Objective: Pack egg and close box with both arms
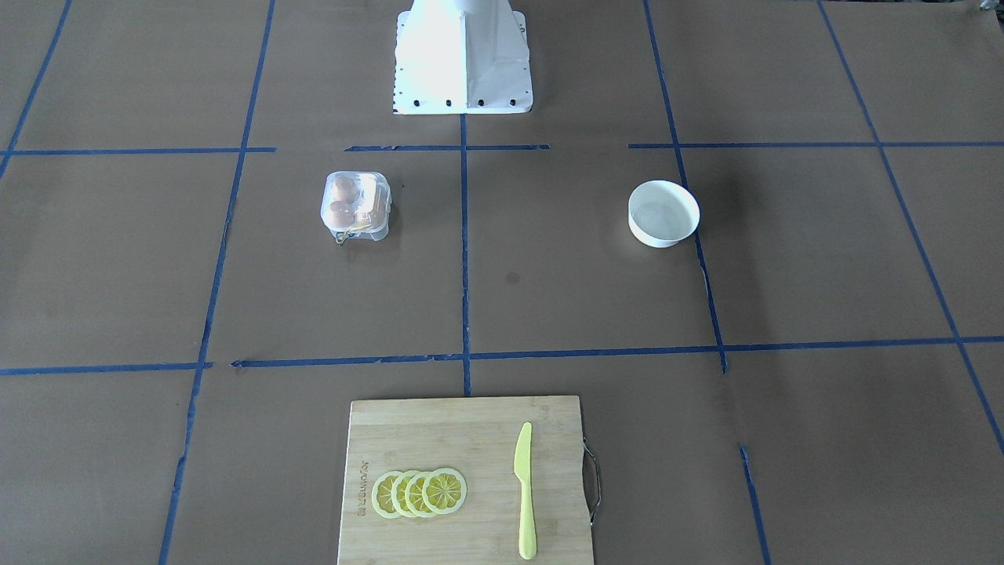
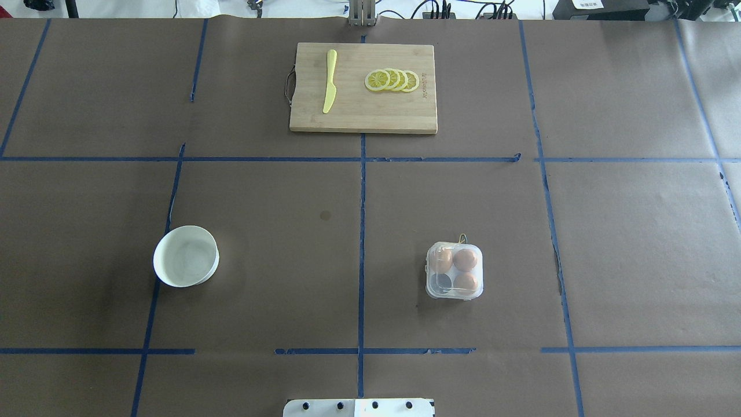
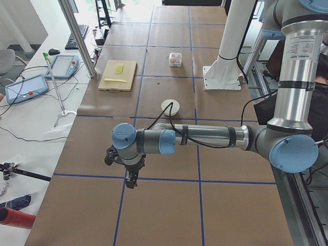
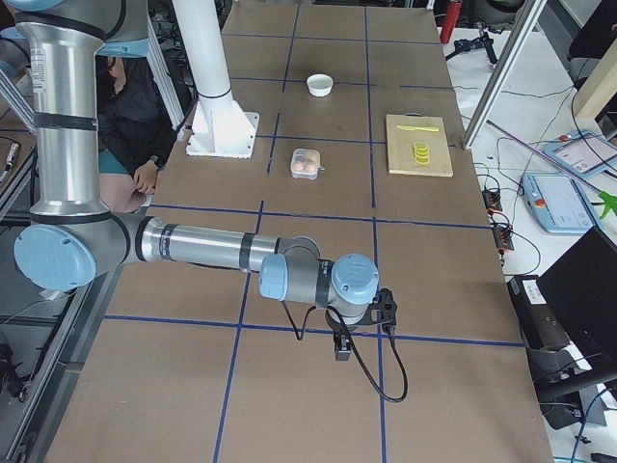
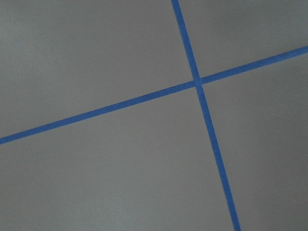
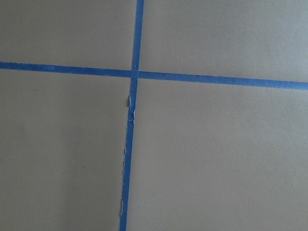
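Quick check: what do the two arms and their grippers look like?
Both the left arm and right arm are silver-grey tubes with light blue joint caps, black bands and a printed label on the upper tube. A black cable runs along each forearm. The left gripper and right gripper are small and black.

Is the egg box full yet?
Not full. The box holds three eggs; its fourth cell, lower left in the overhead view, is empty.
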### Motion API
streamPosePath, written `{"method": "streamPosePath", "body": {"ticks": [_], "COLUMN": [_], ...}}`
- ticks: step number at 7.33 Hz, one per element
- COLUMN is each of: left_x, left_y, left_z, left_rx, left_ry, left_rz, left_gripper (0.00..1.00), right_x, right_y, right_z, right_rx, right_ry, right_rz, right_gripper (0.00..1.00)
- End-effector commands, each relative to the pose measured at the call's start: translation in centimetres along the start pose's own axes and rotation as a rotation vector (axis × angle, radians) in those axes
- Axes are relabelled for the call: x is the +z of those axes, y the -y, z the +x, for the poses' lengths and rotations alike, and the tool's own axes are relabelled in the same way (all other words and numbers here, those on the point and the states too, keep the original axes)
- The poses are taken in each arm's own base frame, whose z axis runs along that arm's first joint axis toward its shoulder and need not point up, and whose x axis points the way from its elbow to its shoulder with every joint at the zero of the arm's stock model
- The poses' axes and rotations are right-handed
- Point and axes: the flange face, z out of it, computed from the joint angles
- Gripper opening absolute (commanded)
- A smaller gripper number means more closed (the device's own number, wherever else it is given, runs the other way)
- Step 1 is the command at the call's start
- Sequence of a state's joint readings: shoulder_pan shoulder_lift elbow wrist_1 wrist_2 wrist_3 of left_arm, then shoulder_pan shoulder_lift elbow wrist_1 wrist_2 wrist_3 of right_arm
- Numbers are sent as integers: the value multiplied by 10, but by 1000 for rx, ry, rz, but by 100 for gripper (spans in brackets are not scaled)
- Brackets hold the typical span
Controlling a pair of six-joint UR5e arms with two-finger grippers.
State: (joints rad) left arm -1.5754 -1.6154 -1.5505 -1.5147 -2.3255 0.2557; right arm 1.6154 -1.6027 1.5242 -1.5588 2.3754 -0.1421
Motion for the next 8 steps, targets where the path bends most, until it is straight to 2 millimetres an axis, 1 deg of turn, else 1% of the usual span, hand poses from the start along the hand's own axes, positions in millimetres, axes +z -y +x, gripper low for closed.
{"method": "streamPosePath", "body": {"ticks": [1, 2, 3, 4, 5, 6, 8], "left_x": [-1, -2, -2, -2, -2, -1, -1], "left_y": [1, 1, 1, 1, 1, 1, 1], "left_z": [1, 2, 2, 2, 2, 1, 1], "left_rx": [1, 3, 3, 2, 2, 1, 1], "left_ry": [-2, 0, 0, 1, 0, 1, -2], "left_rz": [5, 7, 7, 5, 6, 4, 5], "left_gripper": [100, 100, 100, 100, 100, 100, 100], "right_x": [-7, -16, -35, -39, -43, -41, -41], "right_y": [9, 11, 9, 1, 1, -3, -3], "right_z": [-6, -16, -36, -42, -46, -45, -45], "right_rx": [62, 100, 79, 86, 79, 80, 80], "right_ry": [-5, -1, 0, 5, 8, 8, 8], "right_rz": [28, 49, 83, 89, 97, 96, 96], "right_gripper": [100, 100, 100, 100, 100, 100, 100]}}
